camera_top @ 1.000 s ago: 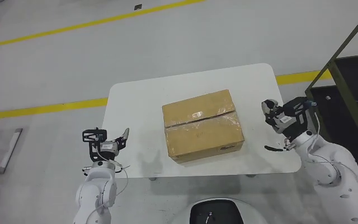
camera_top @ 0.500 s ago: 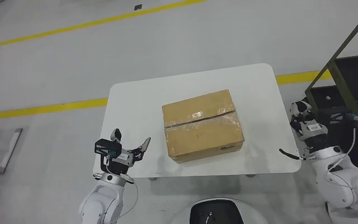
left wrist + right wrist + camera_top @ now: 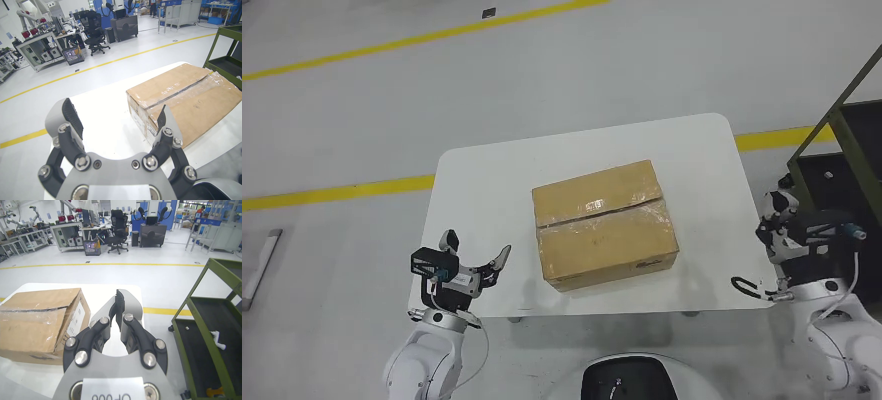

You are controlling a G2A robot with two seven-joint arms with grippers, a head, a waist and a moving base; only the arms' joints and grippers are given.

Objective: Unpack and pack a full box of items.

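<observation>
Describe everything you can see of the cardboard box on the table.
The cardboard box is brown, rectangular and shut, its top flaps meeting in a seam under wrinkled clear tape, torn at one end. White labels sit on both end faces. It lies flat near the middle of the white table, slightly askew. Only the table touches it; the open left hand and shut right hand are clear of it.

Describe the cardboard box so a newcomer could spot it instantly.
Find the white round-cornered table beside the green cart. Near its middle sits the brown cardboard box, between the open left gripper and the shut right gripper. It is the one thing lying on the table, with crinkled clear tape along its top seam and white labels on its ends.
</observation>
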